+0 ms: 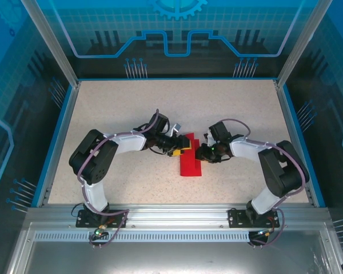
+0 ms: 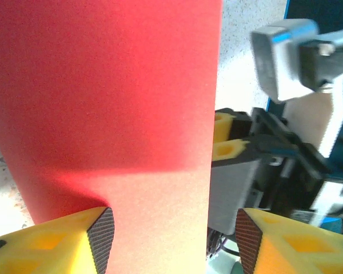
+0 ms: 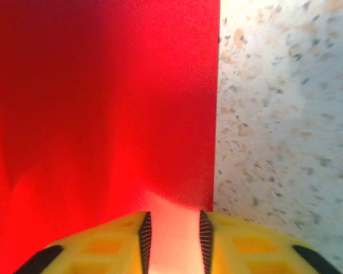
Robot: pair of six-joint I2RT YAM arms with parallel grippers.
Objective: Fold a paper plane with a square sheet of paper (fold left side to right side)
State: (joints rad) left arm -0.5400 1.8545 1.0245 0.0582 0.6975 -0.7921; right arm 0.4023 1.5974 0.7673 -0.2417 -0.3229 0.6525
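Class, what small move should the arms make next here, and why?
The paper already lies folded into a narrow strip. The left fingers stand wide apart and the right fingers show a gap, so neither seems to grip it. Probably best to draw both back off it.

Speckled beige table [image 1: 131,108], blue-tinted panel walls [image 1: 23,68], aluminium rail [image 1: 171,214].

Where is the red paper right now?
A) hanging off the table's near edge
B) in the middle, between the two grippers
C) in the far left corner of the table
B: the top view shows the red paper lying in the middle of the table, between the left gripper and the right gripper.
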